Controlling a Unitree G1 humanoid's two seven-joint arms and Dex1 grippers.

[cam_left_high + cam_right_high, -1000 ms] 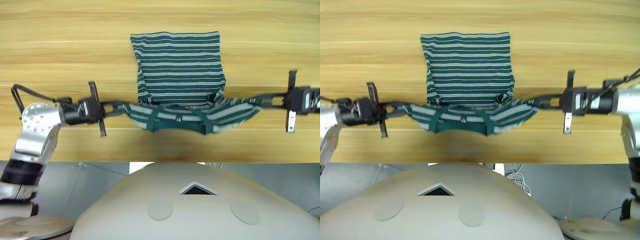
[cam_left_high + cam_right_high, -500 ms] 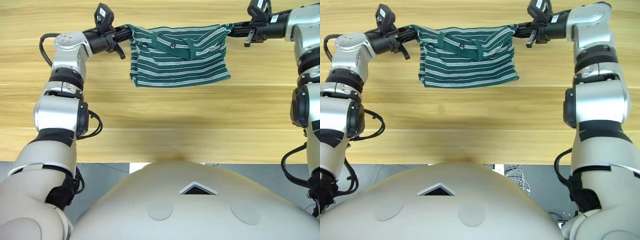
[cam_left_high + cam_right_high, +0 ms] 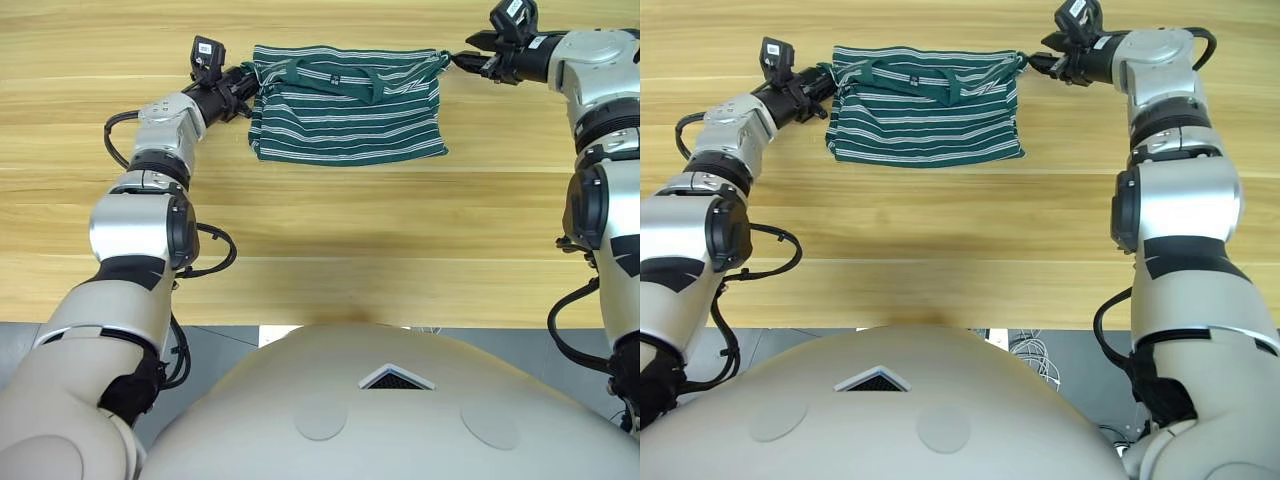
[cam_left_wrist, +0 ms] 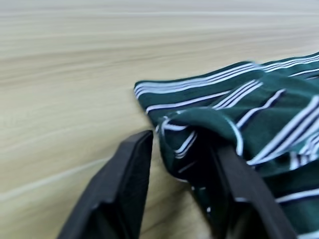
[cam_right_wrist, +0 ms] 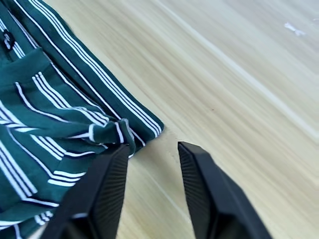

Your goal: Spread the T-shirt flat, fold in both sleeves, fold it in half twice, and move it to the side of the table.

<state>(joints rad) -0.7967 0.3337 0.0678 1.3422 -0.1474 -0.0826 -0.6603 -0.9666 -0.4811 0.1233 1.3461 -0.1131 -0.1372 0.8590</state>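
— Pale wooden table [image 3: 330,230] under both my arms, its planks running crosswise. That is the surface I am working over.

— And the T-shirt?

— The T-shirt [image 3: 345,105], green with white stripes, lies flat on the wood between my two grippers as a folded rectangle. Its collar band runs along the line from one gripper to the other, and the rest of the cloth spreads from that line back toward my body.

— What is your left gripper doing?

— My left gripper [image 4: 182,144] is low over the table at one corner of the shirt. Its jaws stand apart. A bunched fold of the corner sits in the gap, lying against one finger, with a thin strip of table showing before the other. Nothing is pinched.

— And the right?

— My right gripper [image 5: 154,148] is at the opposite corner, jaws also parted, with bare wood between them. The striped corner lies just ahead of the tips, and its hem touches the end of one finger.
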